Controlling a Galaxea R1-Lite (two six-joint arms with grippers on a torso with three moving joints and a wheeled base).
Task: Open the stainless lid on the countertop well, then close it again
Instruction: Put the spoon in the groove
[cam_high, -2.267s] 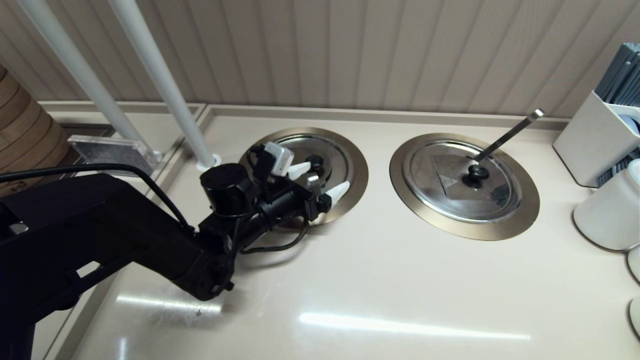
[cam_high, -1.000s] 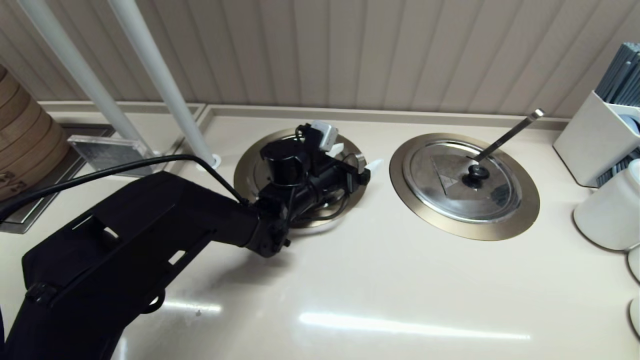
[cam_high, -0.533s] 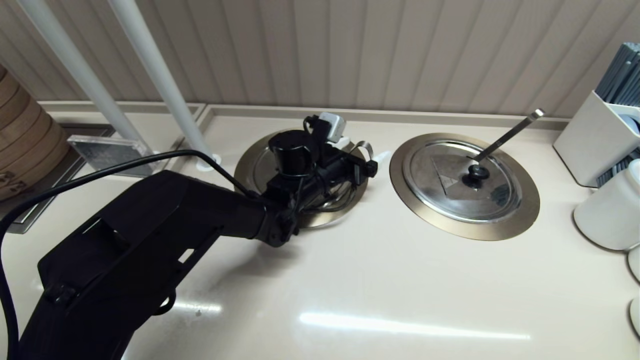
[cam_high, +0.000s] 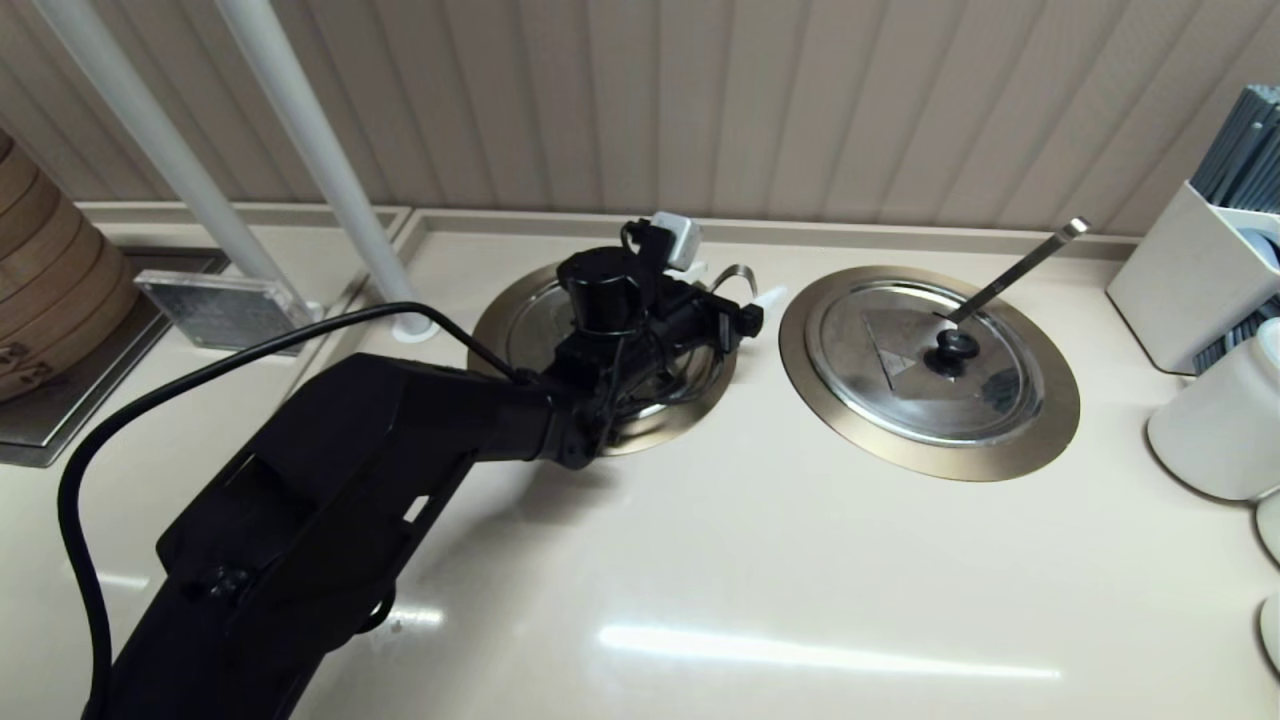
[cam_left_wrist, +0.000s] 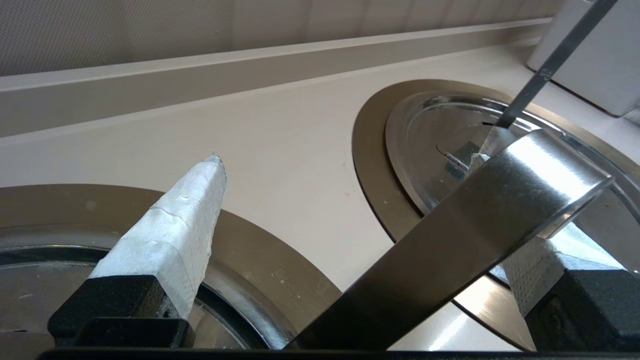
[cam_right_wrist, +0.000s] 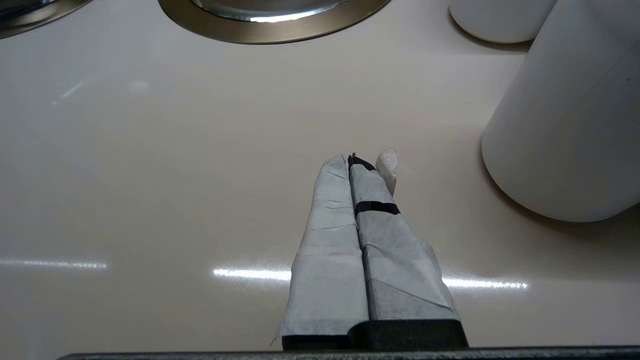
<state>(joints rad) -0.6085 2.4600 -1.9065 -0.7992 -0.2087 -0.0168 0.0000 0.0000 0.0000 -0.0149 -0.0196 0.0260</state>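
- The left gripper (cam_high: 735, 285) hangs over the right edge of the round countertop well with the wide brushed bronze-coloured rim (cam_high: 492, 345), just left of centre in the head view. Its taped white fingers are spread wide and hold nothing.
- The round shiny stainless lid (cam_high: 530, 338) sits in that well. The black arm covers most of it, so its knob is hidden and whether the flap is raised cannot be told.
- In the left wrist view, the curved hook-ended steel ladle handle (cam_left_wrist: 475, 225) crosses the gap between the fingers towards the upper right. One finger shows in full; the other is partly hidden behind the handle.
- The twin steel lid with the straight ladle handle (cam_high: 925, 360) lies to the right of centre, closed and apart from the gripper.
- The right gripper (cam_right_wrist: 357, 160) is parked low over the cream countertop (cam_high: 800, 560) near a white cylindrical container (cam_right_wrist: 565, 125), its fingers pressed together.
- The gripper looks to be beyond the knob, so the step in hand is probably lining up for a grasp.
- To do it well, the arm should keep the fingers clear of the hooked handle, centre them on the knob, close firmly, then swing the flap along its fold rather than pulling straight up.
- Catching the ladle handle could drag the whole lid out of its seat.
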